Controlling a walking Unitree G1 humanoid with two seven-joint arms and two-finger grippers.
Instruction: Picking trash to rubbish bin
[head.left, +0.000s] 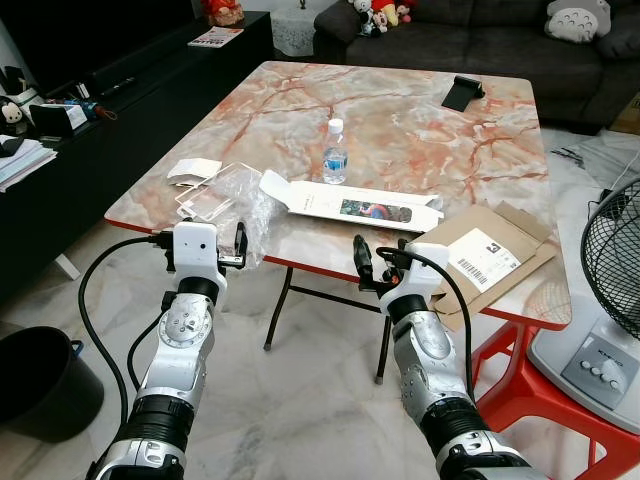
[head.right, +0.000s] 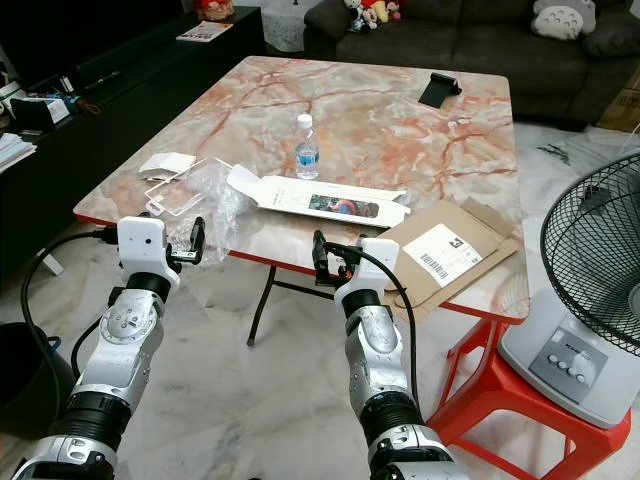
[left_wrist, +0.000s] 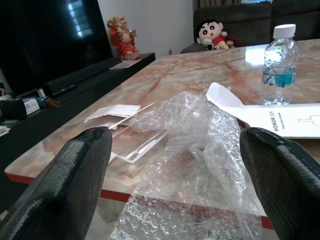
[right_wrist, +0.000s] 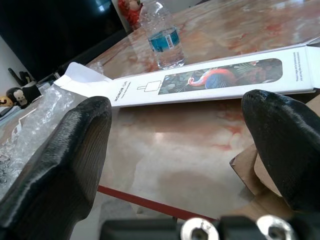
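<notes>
While both jaws stand apart, we hold our left gripper (head.left: 205, 262) before the bubble wrap (head.left: 245, 215) and our right gripper (head.left: 381, 268) before the white box (head.left: 350, 205).

Head stereo pair looks forward and down over both arms onto the bench (head.left: 400, 120). Left wrist camera sits low at the bench's near edge, close on the bubble wrap (left_wrist: 200, 145). Right wrist camera, equally low, faces the long white box (right_wrist: 210, 80). Both wrist views share the water bottle (left_wrist: 280, 65).
</notes>
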